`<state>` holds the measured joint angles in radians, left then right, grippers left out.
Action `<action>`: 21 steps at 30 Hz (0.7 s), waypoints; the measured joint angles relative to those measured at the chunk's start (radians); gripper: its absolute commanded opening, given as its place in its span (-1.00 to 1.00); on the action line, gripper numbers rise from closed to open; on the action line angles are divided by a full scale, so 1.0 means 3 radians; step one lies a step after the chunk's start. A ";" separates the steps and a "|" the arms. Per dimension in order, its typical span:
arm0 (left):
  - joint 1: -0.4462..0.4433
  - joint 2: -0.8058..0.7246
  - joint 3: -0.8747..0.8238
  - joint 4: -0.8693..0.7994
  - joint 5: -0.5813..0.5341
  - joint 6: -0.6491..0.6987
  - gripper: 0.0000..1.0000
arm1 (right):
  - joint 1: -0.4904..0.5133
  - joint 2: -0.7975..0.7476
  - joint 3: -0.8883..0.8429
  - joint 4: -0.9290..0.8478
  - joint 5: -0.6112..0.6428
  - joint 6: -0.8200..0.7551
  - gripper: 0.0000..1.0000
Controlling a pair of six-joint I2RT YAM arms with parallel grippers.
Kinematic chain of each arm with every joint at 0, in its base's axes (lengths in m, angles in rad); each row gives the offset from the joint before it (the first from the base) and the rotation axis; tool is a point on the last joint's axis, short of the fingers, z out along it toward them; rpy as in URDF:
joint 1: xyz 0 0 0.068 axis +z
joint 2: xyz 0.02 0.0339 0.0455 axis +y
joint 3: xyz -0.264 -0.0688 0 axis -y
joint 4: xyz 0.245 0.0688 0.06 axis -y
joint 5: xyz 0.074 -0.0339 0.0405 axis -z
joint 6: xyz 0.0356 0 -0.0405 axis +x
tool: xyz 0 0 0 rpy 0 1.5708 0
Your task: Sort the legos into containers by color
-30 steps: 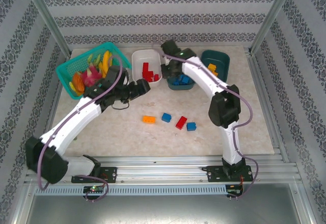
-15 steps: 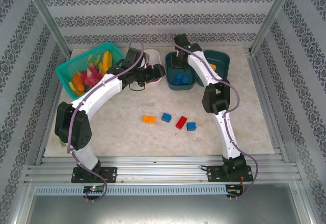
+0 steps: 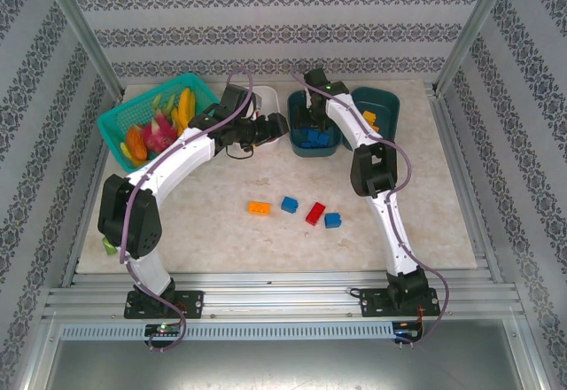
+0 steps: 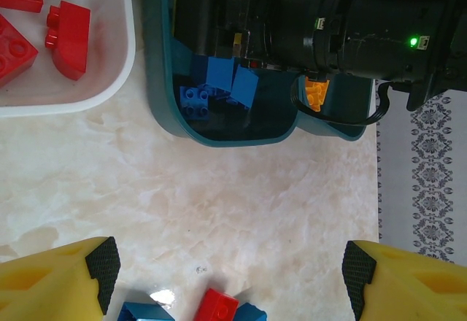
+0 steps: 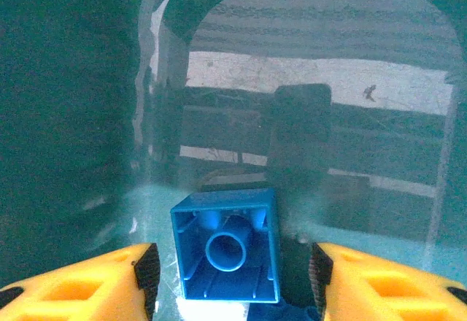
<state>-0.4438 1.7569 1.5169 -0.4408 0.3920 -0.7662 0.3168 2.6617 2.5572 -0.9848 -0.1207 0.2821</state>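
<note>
A: What is the right gripper doing?

B: The right gripper [image 5: 230, 270] points down inside the middle teal tub [image 5: 73, 80]. Its yellow fingers [image 5: 80, 284] are parted. A blue brick [image 5: 226, 244] sits between them with a narrow gap on each side, so nothing is gripped.

A: Which way does that brick face?

B: Its hollow underside, with one round tube, faces the wrist camera, so its studs point away. It looks almost square, and I cannot tell a long axis.

A: And the left gripper?

B: The left gripper [image 4: 232, 266] hovers over the bare table [image 4: 241, 204] just on the near side of the middle teal tub. Its fingers are spread wide and hold nothing.

A: What else is in and around that tub?

B: More stacked blue bricks [image 4: 193, 98] lie in it, one with its studs up. Just to its left is the white tub [image 4: 124, 58], which holds red bricks [image 4: 69, 29]. Just to its right is a second teal tub [image 3: 385, 106] with an orange brick [image 4: 315, 91] inside.

A: Anything loose?

B: Four bricks lie in a row well to the tub's near side. They are a loose orange brick [image 3: 259, 206], a loose red brick [image 3: 315, 213] and two loose blue bricks [image 3: 289, 204]. The orange one's long axis runs left to right. The red one's slants, with its far end leaning right. Just left of the white tub stands a mesh basket [image 3: 120, 128] of toy fruit.
</note>
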 measured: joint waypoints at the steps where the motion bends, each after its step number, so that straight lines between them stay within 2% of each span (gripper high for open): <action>1: 0.0000 0.0000 -0.0003 0.0000 0.0000 0.0000 0.65 | 0.0005 -0.0006 0.0000 0.0000 0.0004 -0.0001 0.23; 7: 0.0000 -0.0107 -0.0074 -0.0070 -0.0017 0.0010 0.64 | 0.0075 -0.0291 -0.0146 -0.0006 0.0127 0.0017 0.22; 11: 0.0000 -0.0294 -0.0168 -0.0230 -0.0025 0.0078 0.63 | 0.0117 -0.0954 -0.0601 0.0165 0.0228 0.0111 0.22; 16: -0.0004 -0.0573 -0.0281 -0.0443 -0.0011 0.0298 0.57 | 0.0139 -0.2076 -0.1586 0.0604 0.0193 0.0304 0.22; 21: -0.0131 -0.0699 -0.0390 -0.0682 -0.0004 0.0670 0.50 | 0.0202 -0.3162 -0.2920 0.0910 0.0032 0.0553 0.22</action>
<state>-0.4831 1.5471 1.3998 -0.6453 0.3908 -0.5652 0.3775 1.7130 1.6814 -0.7116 -0.1112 0.4480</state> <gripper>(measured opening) 0.768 0.611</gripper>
